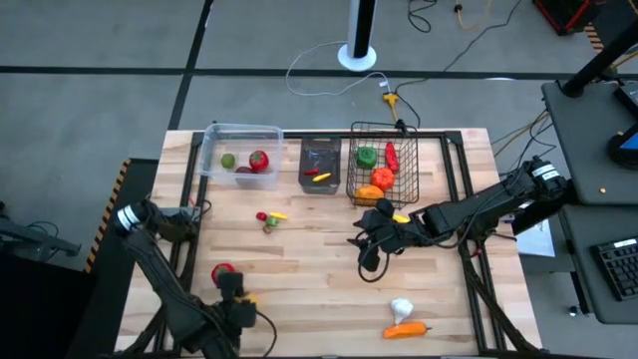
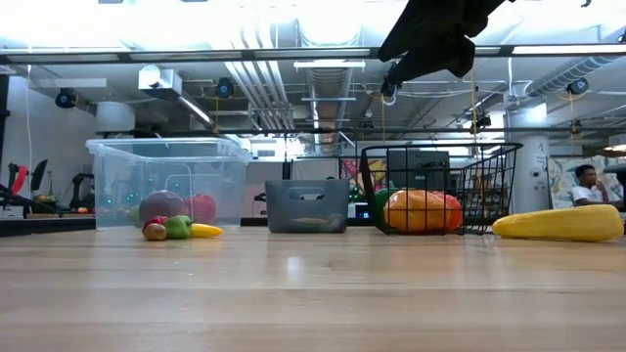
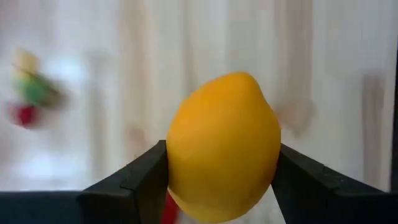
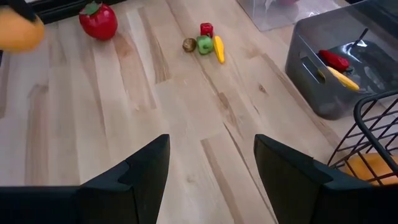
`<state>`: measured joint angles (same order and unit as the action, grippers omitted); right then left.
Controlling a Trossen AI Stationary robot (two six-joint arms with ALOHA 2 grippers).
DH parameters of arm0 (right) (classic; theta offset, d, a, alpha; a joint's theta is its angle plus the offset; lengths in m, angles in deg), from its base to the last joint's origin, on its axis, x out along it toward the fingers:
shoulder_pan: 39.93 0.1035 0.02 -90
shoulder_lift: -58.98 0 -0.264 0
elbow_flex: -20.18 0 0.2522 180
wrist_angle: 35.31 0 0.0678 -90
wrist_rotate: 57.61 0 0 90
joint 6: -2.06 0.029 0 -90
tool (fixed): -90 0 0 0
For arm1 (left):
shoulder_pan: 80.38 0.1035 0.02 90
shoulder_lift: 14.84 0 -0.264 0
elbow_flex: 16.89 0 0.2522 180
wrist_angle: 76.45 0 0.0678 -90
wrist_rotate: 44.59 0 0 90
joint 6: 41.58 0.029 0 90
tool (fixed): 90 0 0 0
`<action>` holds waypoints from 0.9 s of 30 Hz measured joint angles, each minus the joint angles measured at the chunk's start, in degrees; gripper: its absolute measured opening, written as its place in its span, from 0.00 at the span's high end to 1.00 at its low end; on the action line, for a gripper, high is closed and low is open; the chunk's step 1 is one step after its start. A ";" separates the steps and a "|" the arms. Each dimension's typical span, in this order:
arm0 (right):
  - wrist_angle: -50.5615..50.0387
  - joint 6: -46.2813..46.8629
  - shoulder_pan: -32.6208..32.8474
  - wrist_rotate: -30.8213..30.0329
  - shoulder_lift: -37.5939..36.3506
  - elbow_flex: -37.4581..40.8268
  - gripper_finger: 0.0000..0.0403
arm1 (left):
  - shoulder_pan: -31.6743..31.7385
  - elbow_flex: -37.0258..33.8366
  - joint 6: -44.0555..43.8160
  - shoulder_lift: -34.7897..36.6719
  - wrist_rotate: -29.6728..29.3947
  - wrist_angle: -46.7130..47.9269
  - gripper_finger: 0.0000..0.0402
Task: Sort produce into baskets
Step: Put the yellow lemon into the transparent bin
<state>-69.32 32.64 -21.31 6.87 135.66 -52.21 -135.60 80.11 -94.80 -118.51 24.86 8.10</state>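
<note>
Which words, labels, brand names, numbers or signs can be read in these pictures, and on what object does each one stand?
None can be read.
No print shows on the clear rounded plastic tub, the dark translucent rectangular bin, the black wire-mesh basket or the toy produce.

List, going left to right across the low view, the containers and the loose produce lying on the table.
clear tub → small cluster of produce in front of its right part → dark bin → wire basket → long yellow piece
</note>
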 joint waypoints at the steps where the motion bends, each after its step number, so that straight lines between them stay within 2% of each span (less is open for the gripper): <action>1: 0.01 -0.17 0.01 0.00 0.00 0.00 0.44 | 0.31 1.78 0.67 0.23 -2.99 1.64 0.45; 5: 0.08 -0.54 0.01 0.00 0.00 0.00 0.44 | 2.59 7.87 4.84 1.15 -13.94 6.99 0.46; 9: 1.00 -1.08 0.01 0.00 0.00 0.02 0.44 | 5.84 9.72 11.68 4.15 -22.12 7.29 0.46; 12: 2.46 -2.11 0.23 -0.05 0.00 0.04 0.44 | 8.43 8.24 15.08 7.29 -28.55 9.06 0.46; 17: 9.10 -4.92 0.25 -0.04 0.01 1.17 0.44 | 14.80 2.70 14.99 15.04 -38.72 11.34 0.46; 23: 12.14 -7.09 0.25 -0.07 0.04 1.31 0.44 | 27.69 -6.31 11.96 25.69 -39.85 8.65 0.46; 27: 12.44 -7.36 0.25 -0.09 0.04 1.31 0.44 | 39.40 -12.50 12.64 31.44 -34.43 4.85 0.46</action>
<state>-56.88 25.29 -21.06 6.78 135.71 -50.90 -96.20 67.61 -82.16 -87.07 -9.57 12.95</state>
